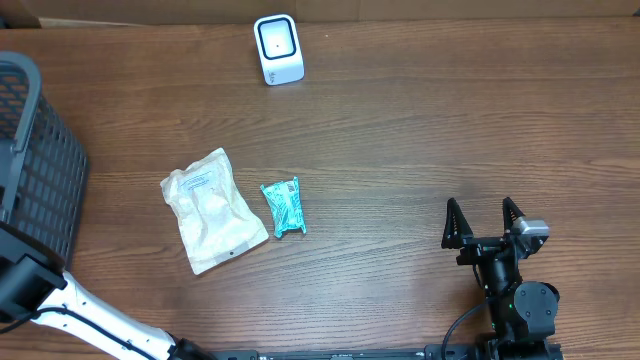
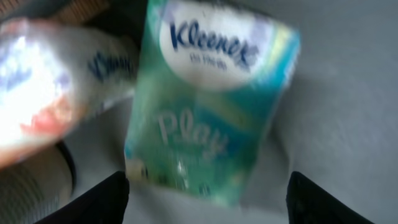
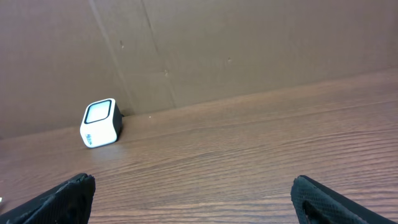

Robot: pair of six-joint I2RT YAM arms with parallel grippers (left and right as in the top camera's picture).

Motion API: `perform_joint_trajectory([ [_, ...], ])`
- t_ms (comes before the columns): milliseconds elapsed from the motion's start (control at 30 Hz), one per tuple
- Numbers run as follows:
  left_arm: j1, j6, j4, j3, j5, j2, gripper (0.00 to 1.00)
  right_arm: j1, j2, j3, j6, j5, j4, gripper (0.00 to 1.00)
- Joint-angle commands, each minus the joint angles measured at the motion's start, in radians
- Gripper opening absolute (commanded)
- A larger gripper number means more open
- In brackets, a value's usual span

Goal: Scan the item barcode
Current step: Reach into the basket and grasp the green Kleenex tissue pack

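A green-and-teal Kleenex tissue pack [image 2: 211, 106] carries blue lettering on a white oval. Elsewhere: a dark grey mesh basket [image 1: 30, 150], brown wood-grain worktop [image 1: 420, 130], white barcode scanner [image 1: 278, 48], cream pouch [image 1: 212, 210], and teal packet [image 1: 283, 206].

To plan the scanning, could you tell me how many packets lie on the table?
2: a white pouch left of centre and a teal packet just right of it. Others may sit hidden in the basket.
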State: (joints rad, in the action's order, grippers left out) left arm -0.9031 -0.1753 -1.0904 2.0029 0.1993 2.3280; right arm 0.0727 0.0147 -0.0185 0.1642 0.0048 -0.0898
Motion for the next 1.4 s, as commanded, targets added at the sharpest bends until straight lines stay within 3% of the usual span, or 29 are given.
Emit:
perform_joint_trajectory([
  [0, 0.008, 0.019, 0.024, 0.002, 0.045, 0.016, 0.67, -0.001, -0.012, 0.011, 0.002, 0.004, 0.006, 1.00],
  [300, 0.008, 0.019, 0.063, -0.024, 0.048, 0.024, 0.47, -0.001, -0.012, 0.011, 0.002, 0.004, 0.007, 1.00],
  [500, 0.008, 0.019, 0.086, -0.070, 0.073, 0.024, 0.42, -0.001, -0.012, 0.011, 0.002, 0.004, 0.006, 1.00],
  [633, 0.009, 0.018, 0.091, -0.071, 0.070, 0.024, 0.04, -0.001, -0.012, 0.011, 0.002, 0.004, 0.006, 1.00],
  [1000, 0.040, -0.029, 0.040, -0.008, 0.023, -0.035, 0.04, -0.001, -0.012, 0.011, 0.002, 0.004, 0.006, 1.00],
  [1367, 0.097, -0.089, -0.059, 0.089, -0.128, -0.322, 0.04, -0.001, -0.012, 0.011, 0.002, 0.004, 0.006, 1.00],
])
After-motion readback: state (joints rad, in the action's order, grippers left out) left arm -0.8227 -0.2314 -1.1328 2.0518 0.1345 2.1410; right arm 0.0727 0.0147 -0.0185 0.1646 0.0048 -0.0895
